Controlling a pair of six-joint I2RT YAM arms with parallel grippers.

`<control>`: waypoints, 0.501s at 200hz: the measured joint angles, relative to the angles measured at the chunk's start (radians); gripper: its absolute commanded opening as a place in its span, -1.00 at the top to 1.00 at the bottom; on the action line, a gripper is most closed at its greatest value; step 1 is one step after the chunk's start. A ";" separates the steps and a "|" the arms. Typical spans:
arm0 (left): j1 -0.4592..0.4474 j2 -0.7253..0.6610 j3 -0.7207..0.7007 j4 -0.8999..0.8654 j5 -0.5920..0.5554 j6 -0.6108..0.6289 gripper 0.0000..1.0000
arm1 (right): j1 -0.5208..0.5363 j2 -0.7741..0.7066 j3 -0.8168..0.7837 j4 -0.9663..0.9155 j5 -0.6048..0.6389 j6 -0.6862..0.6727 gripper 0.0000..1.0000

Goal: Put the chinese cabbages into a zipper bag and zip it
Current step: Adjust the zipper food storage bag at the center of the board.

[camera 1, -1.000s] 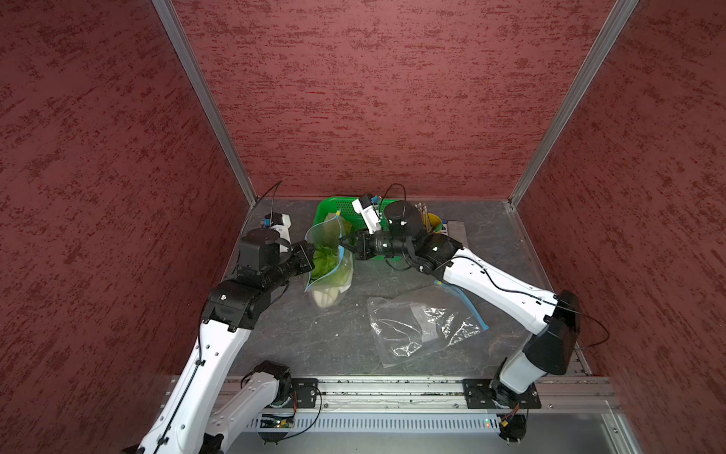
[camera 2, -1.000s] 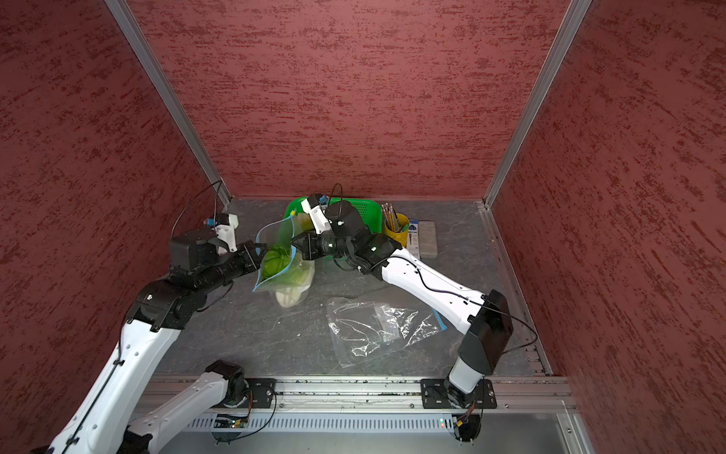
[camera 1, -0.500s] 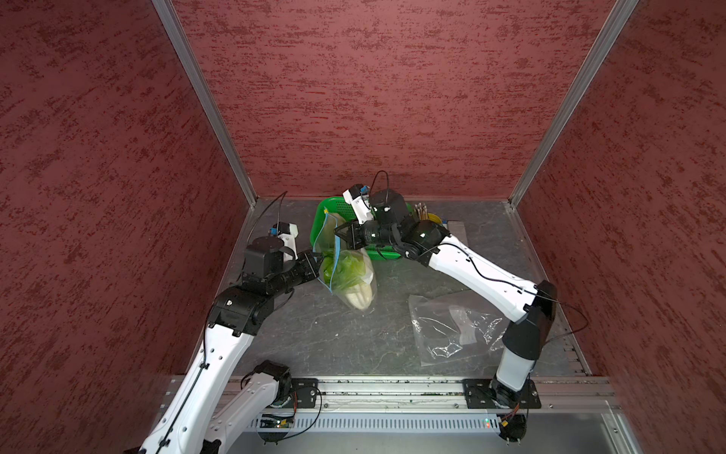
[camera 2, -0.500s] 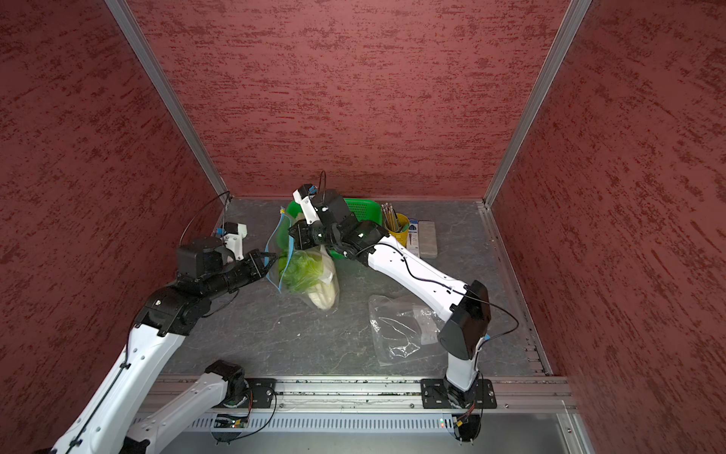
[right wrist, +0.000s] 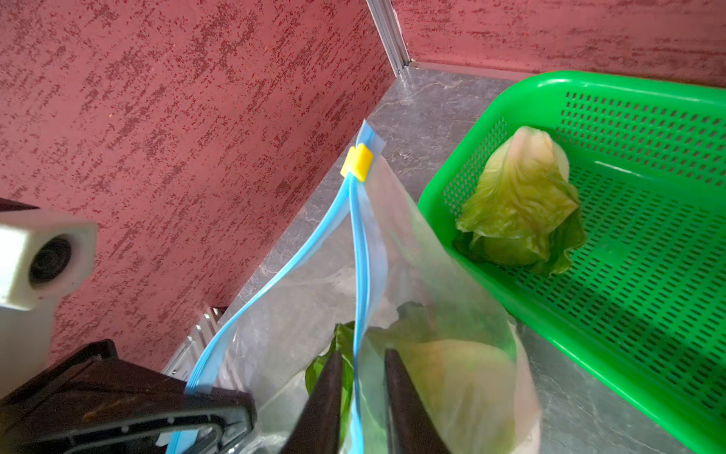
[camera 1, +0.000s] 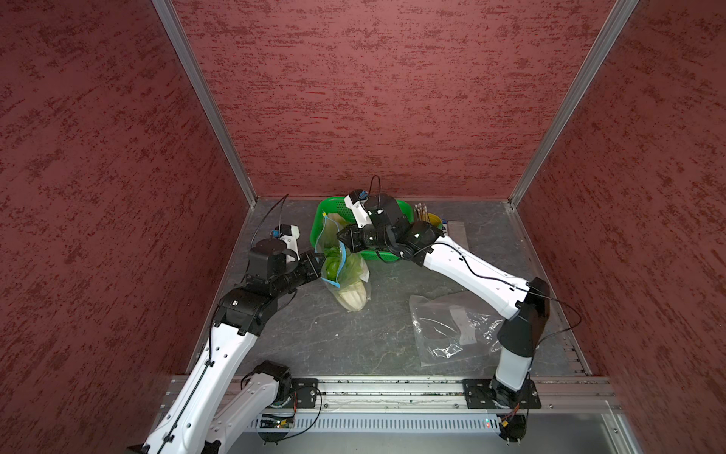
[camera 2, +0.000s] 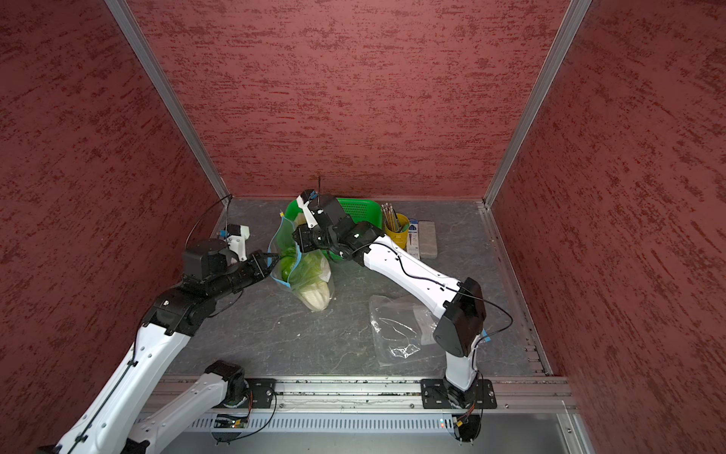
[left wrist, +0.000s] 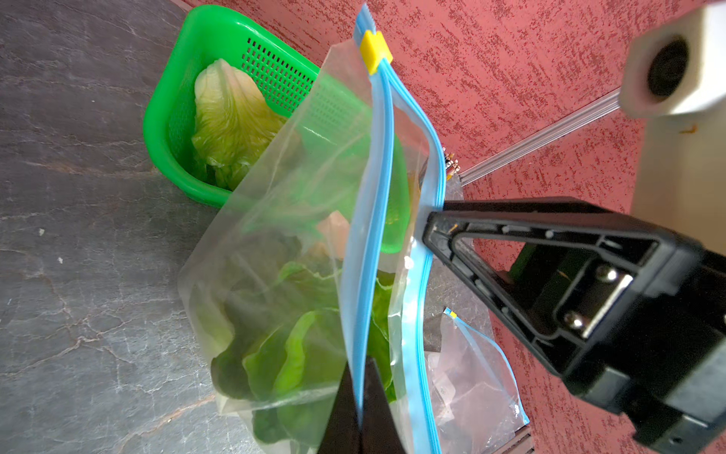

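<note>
A clear zipper bag point(camera 1: 345, 271) point(camera 2: 302, 271) with a blue rim hangs between my grippers, its bottom resting on the table. Chinese cabbages point(camera 1: 353, 298) point(camera 2: 314, 296) fill it, white bases down and green leaves up. Its mouth gapes, with the yellow slider point(left wrist: 375, 47) point(right wrist: 356, 162) at the far end. My left gripper point(left wrist: 359, 365) point(camera 1: 320, 259) is shut on one rim strip. My right gripper point(right wrist: 361, 353) point(camera 1: 341, 239) straddles the other strip with its jaws slightly apart. One more cabbage point(right wrist: 522, 196) point(left wrist: 230, 122) lies in the green basket point(right wrist: 589, 82) point(camera 1: 326, 204).
A second, empty zipper bag point(camera 1: 451, 326) point(camera 2: 396, 326) lies flat under my right arm's elbow. A yellow cup of pencils point(camera 2: 395, 228) and a grey block point(camera 2: 427, 234) stand at the back right, beside the basket. Red walls close in on three sides.
The bottom of the full bag swung a little to the right. The empty bag shifted rightward. The right jaws have parted slightly around the rim strip.
</note>
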 measured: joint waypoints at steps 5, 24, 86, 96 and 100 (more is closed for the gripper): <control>0.000 0.000 -0.003 0.006 0.000 0.000 1.00 | 0.000 -0.006 -0.004 -0.001 0.004 0.006 0.16; 0.000 -0.004 -0.018 0.020 0.000 -0.008 1.00 | 0.001 -0.039 -0.020 -0.013 0.027 0.022 -0.02; 0.000 -0.003 -0.024 0.036 0.001 -0.012 1.00 | 0.032 -0.132 -0.150 -0.013 0.062 0.114 -0.08; 0.000 0.000 -0.024 0.040 0.003 -0.015 1.00 | 0.040 -0.131 -0.163 -0.013 0.062 0.126 -0.05; 0.000 0.001 -0.024 0.042 0.003 -0.015 1.00 | 0.044 -0.130 -0.168 -0.015 0.063 0.129 -0.02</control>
